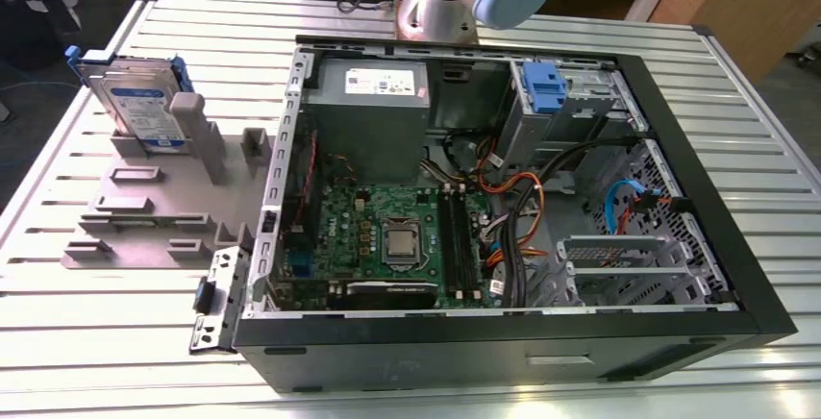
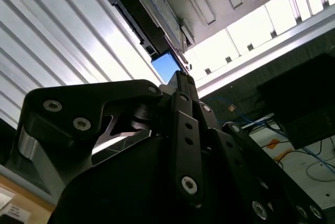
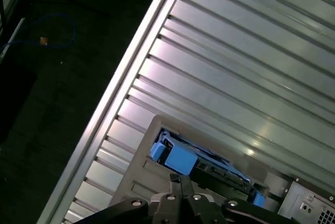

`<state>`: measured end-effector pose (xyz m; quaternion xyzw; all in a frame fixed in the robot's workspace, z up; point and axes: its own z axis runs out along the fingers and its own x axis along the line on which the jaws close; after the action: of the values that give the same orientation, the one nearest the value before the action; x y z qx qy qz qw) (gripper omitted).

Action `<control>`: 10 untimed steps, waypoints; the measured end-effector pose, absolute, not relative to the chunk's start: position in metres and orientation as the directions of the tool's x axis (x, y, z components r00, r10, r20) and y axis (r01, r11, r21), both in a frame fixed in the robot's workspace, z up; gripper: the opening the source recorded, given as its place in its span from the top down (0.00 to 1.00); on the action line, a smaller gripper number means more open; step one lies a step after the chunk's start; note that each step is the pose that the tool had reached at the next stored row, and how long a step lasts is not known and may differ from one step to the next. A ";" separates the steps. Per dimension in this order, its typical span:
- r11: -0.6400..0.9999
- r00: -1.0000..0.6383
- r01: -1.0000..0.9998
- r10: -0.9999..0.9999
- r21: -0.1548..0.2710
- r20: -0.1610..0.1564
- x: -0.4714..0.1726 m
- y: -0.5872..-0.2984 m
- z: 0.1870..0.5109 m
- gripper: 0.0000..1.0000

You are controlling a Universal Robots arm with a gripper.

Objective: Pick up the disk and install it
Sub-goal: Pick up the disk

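The disk, silver with a white-and-blue label and a blue frame, stands on edge in a grey holder at the exterior view's left, outside the open computer case. In both wrist views the disk lies beyond the tips of my gripper, close to them. The fingers are pressed together with nothing between them. The arm's base rises behind the case.
Inside the case sit a grey power-supply box, a motherboard, cable bundles and a metal drive bay with a blue latch. The ribbed metal table extends round the case; its edge drops to a dark floor.
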<state>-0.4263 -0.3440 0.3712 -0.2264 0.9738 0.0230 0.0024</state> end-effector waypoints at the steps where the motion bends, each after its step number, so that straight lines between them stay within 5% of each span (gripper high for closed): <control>1: 0.892 -0.893 -0.450 -0.450 0.044 -0.015 -0.426 -0.344 0.371 0.89; 10: 0.841 -0.842 -0.539 -0.539 0.044 -0.015 -0.426 -0.344 0.371 0.89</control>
<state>-0.4263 -0.3440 0.3712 -0.2809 0.9595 0.0230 0.0011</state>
